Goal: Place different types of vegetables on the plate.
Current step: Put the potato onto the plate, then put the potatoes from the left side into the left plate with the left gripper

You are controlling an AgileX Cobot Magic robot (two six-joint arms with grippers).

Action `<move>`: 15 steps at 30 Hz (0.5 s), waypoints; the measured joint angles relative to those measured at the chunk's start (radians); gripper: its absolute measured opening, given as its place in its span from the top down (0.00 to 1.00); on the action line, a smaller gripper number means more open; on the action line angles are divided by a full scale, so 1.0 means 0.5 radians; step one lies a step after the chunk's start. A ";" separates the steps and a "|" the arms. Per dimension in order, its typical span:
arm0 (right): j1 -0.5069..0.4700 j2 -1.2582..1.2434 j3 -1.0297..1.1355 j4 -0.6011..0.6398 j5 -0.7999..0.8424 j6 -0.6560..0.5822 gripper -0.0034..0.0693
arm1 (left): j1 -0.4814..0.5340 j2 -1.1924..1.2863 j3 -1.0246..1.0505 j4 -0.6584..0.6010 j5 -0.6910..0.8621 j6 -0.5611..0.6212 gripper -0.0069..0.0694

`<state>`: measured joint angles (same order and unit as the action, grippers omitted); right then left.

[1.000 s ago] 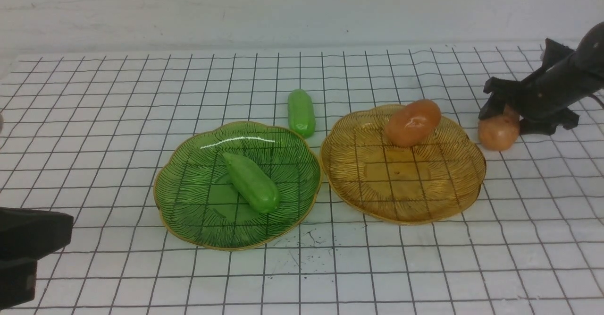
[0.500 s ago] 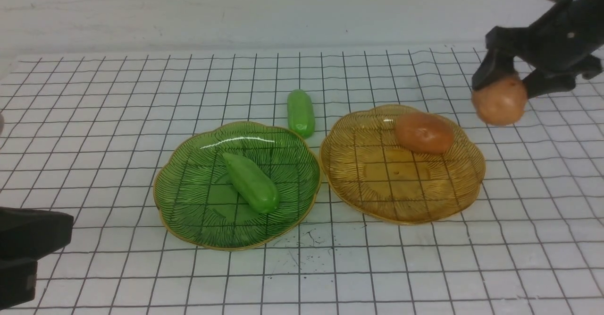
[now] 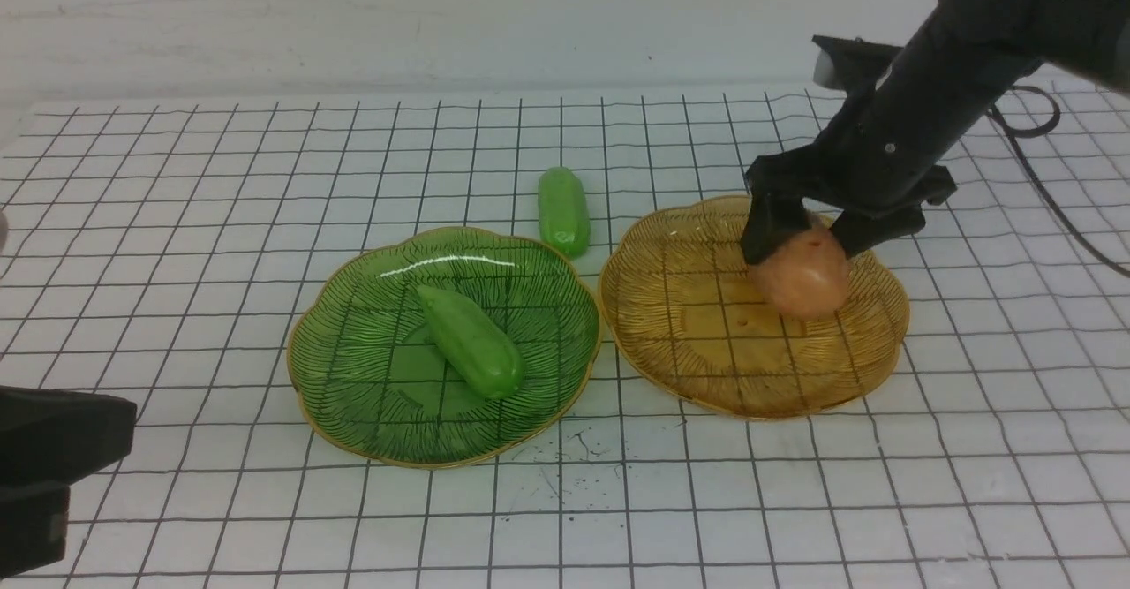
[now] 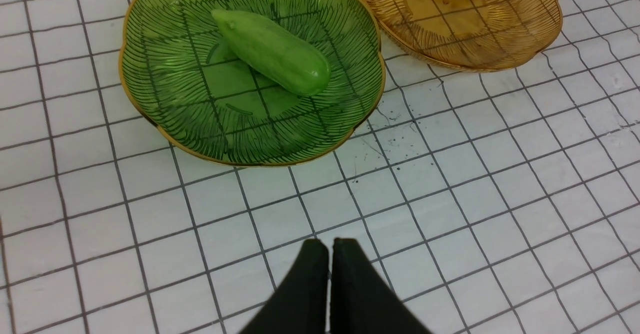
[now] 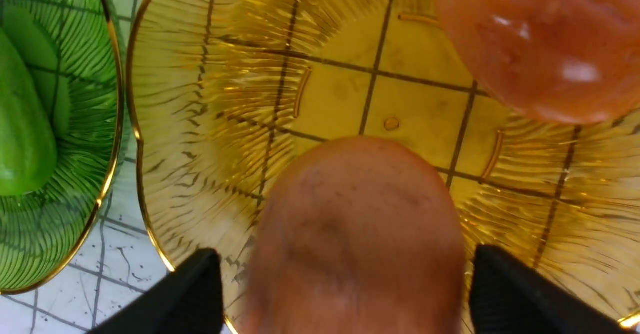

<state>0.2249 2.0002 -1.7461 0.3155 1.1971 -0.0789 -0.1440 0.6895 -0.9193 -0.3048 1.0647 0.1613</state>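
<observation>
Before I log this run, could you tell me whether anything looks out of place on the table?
A stray cucumber lies on the table just behind the green plate, on no plate, while the other cucumber sits inside it. Nothing looks spilled or broken.

Two matte black robot arms with black two-fingered grippers

The right arm (image 3: pixel 927 103) is a rounded, tubular matte black casing dotted with a few small pale specks, perhaps screw heads, too small to tell. A boxy black block (image 3: pixel 861 55) with a pale grey face juts from its side, and a thin black cable (image 3: pixel 1058 112) loops beside it. The right gripper (image 3: pixel 802 253) has a broad black crossbar (image 3: pixel 847 187) and two blunt, wedge-shaped black fingers (image 5: pixel 185 299). The left arm (image 3: pixel 53 448) shows in the front view only as a dark, angular black block at the frame's edge. The left gripper (image 4: pixel 329 246) has two smooth black fingers (image 4: pixel 307 284) tapering to narrow rounded tips.
</observation>
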 joint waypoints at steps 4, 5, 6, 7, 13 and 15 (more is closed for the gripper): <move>0.000 0.000 0.000 -0.049 0.018 0.000 0.05 | 0.000 0.000 0.000 0.000 0.000 0.000 0.92; 0.000 0.000 0.000 -0.051 0.021 0.000 0.05 | 0.000 0.000 0.000 0.000 0.000 0.000 0.92; 0.000 0.000 0.000 -0.060 0.050 -0.017 0.05 | 0.000 0.000 0.000 0.000 0.000 0.000 0.92; 0.000 -0.002 0.000 -0.065 0.057 -0.039 0.06 | 0.000 0.000 0.000 0.000 0.000 0.000 0.92; 0.000 -0.122 0.002 -0.125 0.074 -0.228 0.17 | 0.000 0.022 -0.003 -0.004 -0.012 -0.018 0.92; 0.000 -0.334 0.002 -0.167 0.080 -0.251 0.28 | 0.000 0.145 -0.073 -0.004 -0.010 -0.040 0.92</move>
<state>0.2247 1.8331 -1.7453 0.2322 1.2371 -0.2042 -0.1440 0.7620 -0.9557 -0.3070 1.0596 0.1411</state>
